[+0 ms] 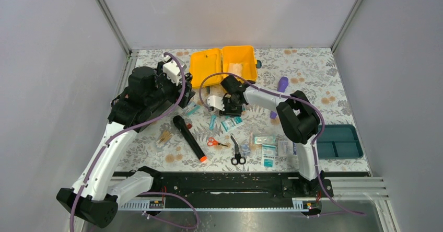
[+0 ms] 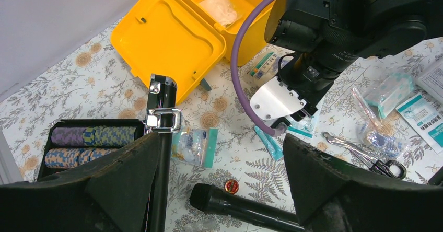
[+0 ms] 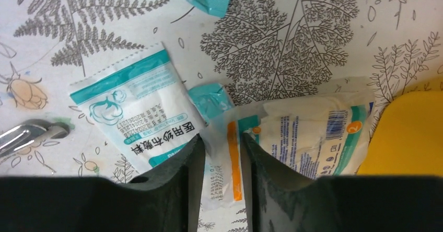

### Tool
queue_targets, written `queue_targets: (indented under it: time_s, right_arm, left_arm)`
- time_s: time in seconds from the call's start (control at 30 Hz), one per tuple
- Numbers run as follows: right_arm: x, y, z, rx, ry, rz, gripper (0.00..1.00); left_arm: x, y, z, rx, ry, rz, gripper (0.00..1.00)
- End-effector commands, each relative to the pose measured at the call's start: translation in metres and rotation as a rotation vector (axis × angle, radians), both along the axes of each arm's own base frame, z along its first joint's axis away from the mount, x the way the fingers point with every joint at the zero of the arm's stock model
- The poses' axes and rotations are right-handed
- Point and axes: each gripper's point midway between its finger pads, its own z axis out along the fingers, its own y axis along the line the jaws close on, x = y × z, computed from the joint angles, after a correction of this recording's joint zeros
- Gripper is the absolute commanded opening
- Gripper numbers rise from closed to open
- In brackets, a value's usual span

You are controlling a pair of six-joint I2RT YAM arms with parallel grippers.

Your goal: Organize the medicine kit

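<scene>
Right now the right gripper (image 3: pixel 222 153) is pinching a white packet (image 3: pixel 230 159) between its narrowed fingers; the open medicine kit (image 1: pixel 223 64) lies just beyond. Next: lift it in. Left gripper (image 2: pixel 219 180) hangs agape.

Floral table (image 1: pixel 324 70), yellow medicine kit (image 1: pixel 224 64), scissors (image 1: pixel 237 152)

Plain grey walls (image 1: pixel 47 59) close in the tabletop (image 1: pixel 318 70), which wears a floral cloth under even light.

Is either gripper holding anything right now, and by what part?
Right gripper pinches a white packet with an orange stripe by its top edge. Left gripper is open, empty.
</scene>
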Motion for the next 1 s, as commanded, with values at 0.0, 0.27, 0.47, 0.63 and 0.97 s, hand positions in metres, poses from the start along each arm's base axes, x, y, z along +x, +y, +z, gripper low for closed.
queue_targets:
  time_s: [0.0,0.27,0.47,0.63,0.97]
  right_arm:
    - [0.009,0.007,0.011,0.008,-0.048,-0.044,0.28]
    - [-0.013,-0.011,0.078,0.114,-0.140,-0.047,0.00]
    - [-0.035,-0.027,0.151,0.249,-0.236,-0.056,0.00]
    - [-0.036,-0.040,0.212,0.330,-0.304,-0.084,0.00]
    - [0.070,-0.045,0.303,0.455,-0.572,-0.267,0.00]
  left_arm:
    - [0.003,0.001,0.019,-0.026,-0.061,0.016,0.87]
    - [0.006,0.002,0.016,-0.027,-0.068,0.029,0.88]
    - [0.009,0.001,0.014,-0.040,-0.067,0.040,0.88]
    - [0.013,0.001,0.014,-0.044,-0.070,0.044,0.88]
    - [0.019,-0.001,0.020,-0.053,-0.081,0.053,0.88]
